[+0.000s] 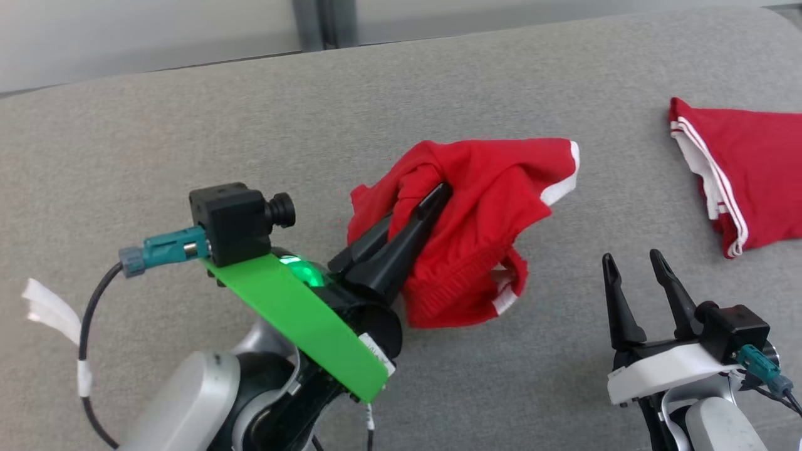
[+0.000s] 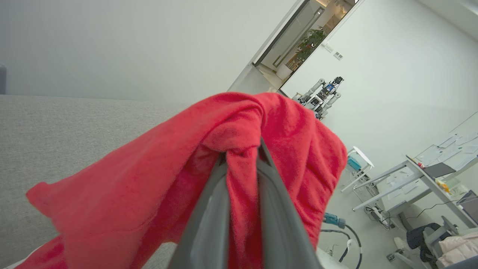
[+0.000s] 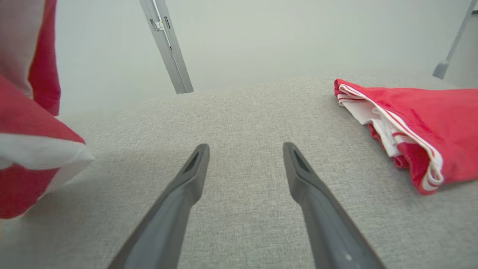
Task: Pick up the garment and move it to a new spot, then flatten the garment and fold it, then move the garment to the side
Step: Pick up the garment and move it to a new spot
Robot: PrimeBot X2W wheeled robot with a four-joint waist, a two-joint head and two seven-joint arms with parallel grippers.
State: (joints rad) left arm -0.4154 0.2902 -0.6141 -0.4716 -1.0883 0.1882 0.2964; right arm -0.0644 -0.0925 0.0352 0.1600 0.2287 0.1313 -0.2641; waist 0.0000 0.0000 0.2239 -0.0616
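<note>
Pinching left gripper (image 1: 442, 189): you hold the crumpled red garment (image 1: 495, 188).
Right gripper (image 1: 631, 258): yours stands spread, near right.

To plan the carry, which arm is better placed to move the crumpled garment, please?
Left: the left gripper is shut on the crumpled garment; the right gripper stands open, apart from it.

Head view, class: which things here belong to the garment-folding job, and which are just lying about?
In the job:
- crumpled red garment
- left gripper, shut on that garment
- right gripper, open
- grey surface under it all

Lying about:
- folded red garment, off to the right
- distant robot and desk, left wrist view
</note>
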